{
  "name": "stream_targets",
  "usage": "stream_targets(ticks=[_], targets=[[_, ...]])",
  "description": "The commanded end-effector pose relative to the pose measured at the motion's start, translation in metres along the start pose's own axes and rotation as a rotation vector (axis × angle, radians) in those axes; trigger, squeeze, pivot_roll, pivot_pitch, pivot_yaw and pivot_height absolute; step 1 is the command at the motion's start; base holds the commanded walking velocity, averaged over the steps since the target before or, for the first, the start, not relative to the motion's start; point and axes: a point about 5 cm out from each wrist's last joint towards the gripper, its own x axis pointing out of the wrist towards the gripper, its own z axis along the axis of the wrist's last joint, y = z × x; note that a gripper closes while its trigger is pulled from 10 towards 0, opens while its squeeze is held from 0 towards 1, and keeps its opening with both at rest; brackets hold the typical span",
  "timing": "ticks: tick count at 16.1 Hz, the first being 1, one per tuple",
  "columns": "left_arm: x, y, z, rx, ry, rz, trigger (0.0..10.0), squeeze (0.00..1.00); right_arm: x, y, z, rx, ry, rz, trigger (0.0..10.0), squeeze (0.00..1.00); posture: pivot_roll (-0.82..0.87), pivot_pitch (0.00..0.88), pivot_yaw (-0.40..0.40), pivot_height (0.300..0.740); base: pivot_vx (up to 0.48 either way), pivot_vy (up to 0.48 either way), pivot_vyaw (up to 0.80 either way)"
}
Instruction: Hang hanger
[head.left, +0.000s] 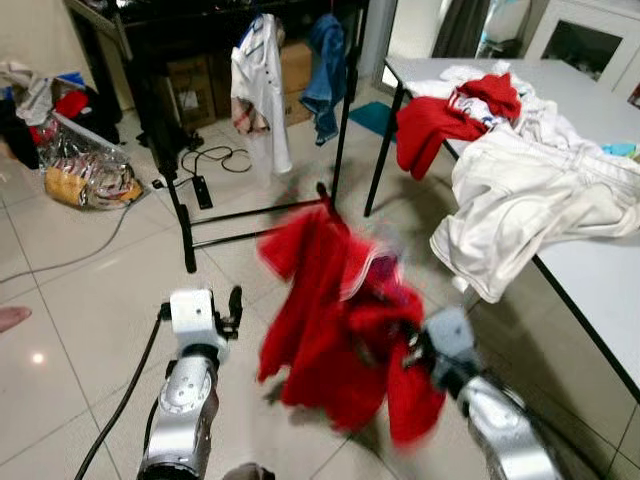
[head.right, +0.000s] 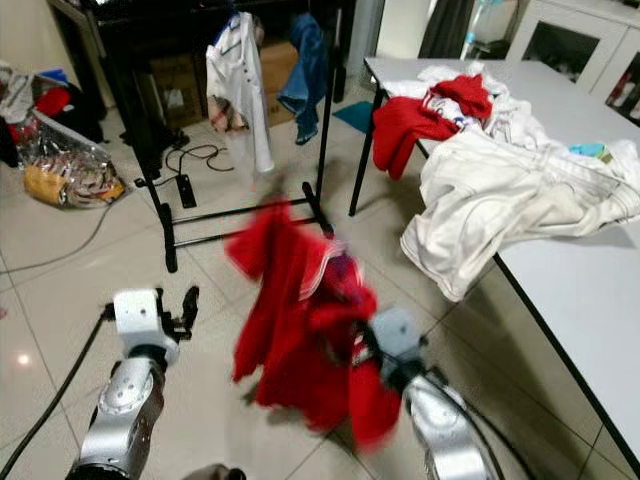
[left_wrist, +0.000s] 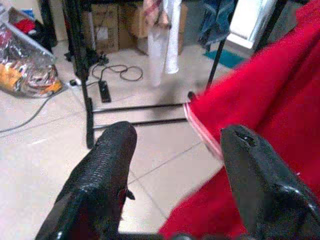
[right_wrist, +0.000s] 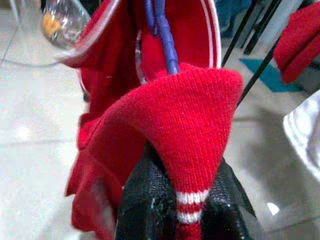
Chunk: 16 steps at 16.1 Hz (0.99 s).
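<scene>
Right gripper (right_wrist: 182, 200) is clamped on a fold of the red knit sweater with white striped trim (head.left: 335, 320); the knit bunches up between the two black fingers. A blue plastic hanger (right_wrist: 162, 35) runs up through the sweater's neck just beyond the pinch. Can't tell if the fingers have any of the hanger itself or only fabric.

Left gripper (left_wrist: 180, 165) is spread wide with nothing between its fingers, held up just beside the sweater's left edge.

The sweater hangs in the air between the two arms, motion-blurred, above the pale tiled floor (head.left: 70, 330).

Further out: the black metal clothes rack (head.left: 345, 110), its base bars on the floor, with a white shirt (head.left: 262, 90) and a blue denim garment (head.left: 325, 65) on its rail. To the right, a white table (head.left: 590, 290) carries a heap of white and red clothes (head.left: 520, 170). A black cable and power strip (head.left: 205, 175) lie near the rack's foot.

Risks:
- If the grip is fabric only, the hanger can slide out of the neck during the carry.
- The hook's orientation isn't visible, so it may miss the rail.
- The swinging sweater could snag the rack post or the table corner.
- The floor cable is a trip hazard on approach.
</scene>
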Motion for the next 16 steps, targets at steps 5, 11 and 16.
stream_targets(ticks=[5, 11, 16], targets=[[0.006, -0.002, -0.004, 0.036, -0.017, -0.023, 10.0, 0.0, 0.008, -0.006, 0.005, -0.024, -0.078, -0.021, 10.0, 0.0, -0.02, 0.0, -0.026, 0.74, 0.0, 0.0, 0.0], [0.008, 0.002, -0.025, 0.084, 0.074, -0.013, 10.0, 0.0, 0.014, -0.006, -0.018, -0.013, 0.011, -0.06, 10.0, 0.0, -0.02, 0.0, -0.024, 0.74, 0.0, 0.0, 0.0], [0.003, 0.001, -0.043, 0.126, 0.166, -0.028, 10.0, 0.0, 0.015, -0.006, -0.038, -0.024, 0.124, -0.091, 10.0, 0.0, -0.03, 0.0, -0.031, 0.74, 0.0, 0.0, 0.0]])
